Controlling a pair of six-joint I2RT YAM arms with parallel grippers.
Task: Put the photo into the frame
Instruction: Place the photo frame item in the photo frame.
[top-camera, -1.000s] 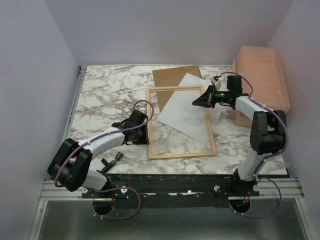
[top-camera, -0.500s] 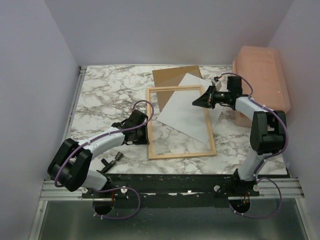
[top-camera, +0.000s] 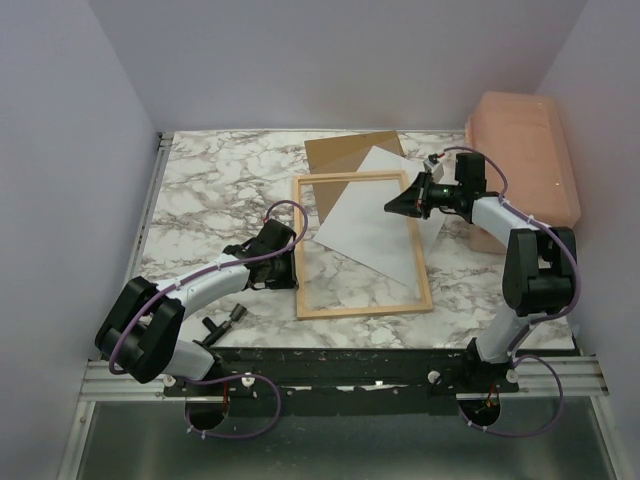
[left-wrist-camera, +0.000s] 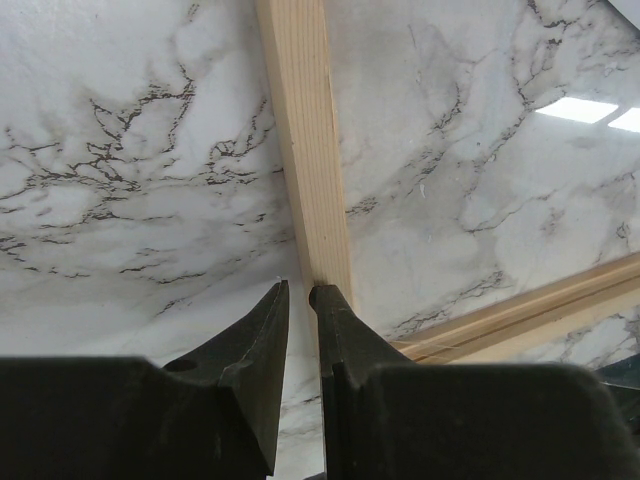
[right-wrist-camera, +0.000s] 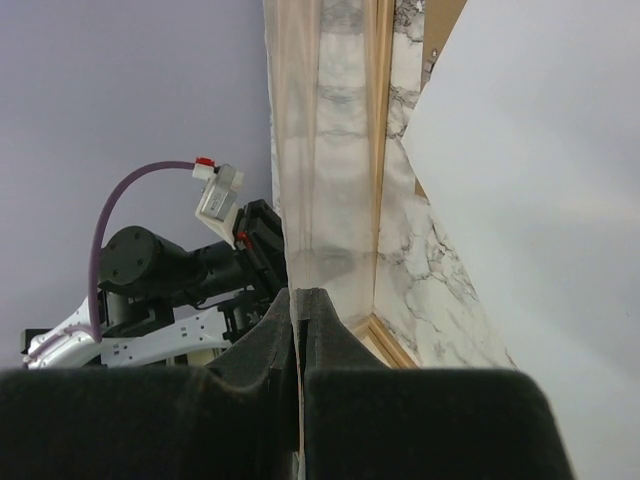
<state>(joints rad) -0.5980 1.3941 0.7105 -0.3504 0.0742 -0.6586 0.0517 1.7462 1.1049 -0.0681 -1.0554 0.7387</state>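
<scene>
So, your frame (top-camera: 360, 308) lay flat around the middle of the bench (top-camera: 210, 190), with its long sides running from the near edge toward the far edge. The photo (top-camera: 370, 225) was white side up and skewed like a diamond, overlapping the far right part of the frame. One corner poked out past the far rail, and another stuck out over the right rail toward the right edge of the bench. I honestly couldn't tell whether the sheet sat on top of the pane or under it.

Your left gripper (left-wrist-camera: 299, 288) was down at the frame's left rail, a bit past halfway toward its near end. Its fingers (left-wrist-camera: 250, 360) were narrow, with just a thin slit between them. The tips were right at the wood, and one of them sat over the rail. I couldn't tell from the wrist view whether they actually pinched the rail.

Your right gripper (top-camera: 390, 206) hung near the frame's far right corner, pointing left across the photo. Its fingers were pressed fully together. In its wrist view a thin see-through strip ran up from the closed tips beside a wood rail, but I couldn't tell if anything was caught in there.

A brown board (top-camera: 345, 152) lay behind the frame toward the far edge, partly under the photo. A pink tub (top-camera: 525, 150) sat at the far right corner of the bench.
</scene>
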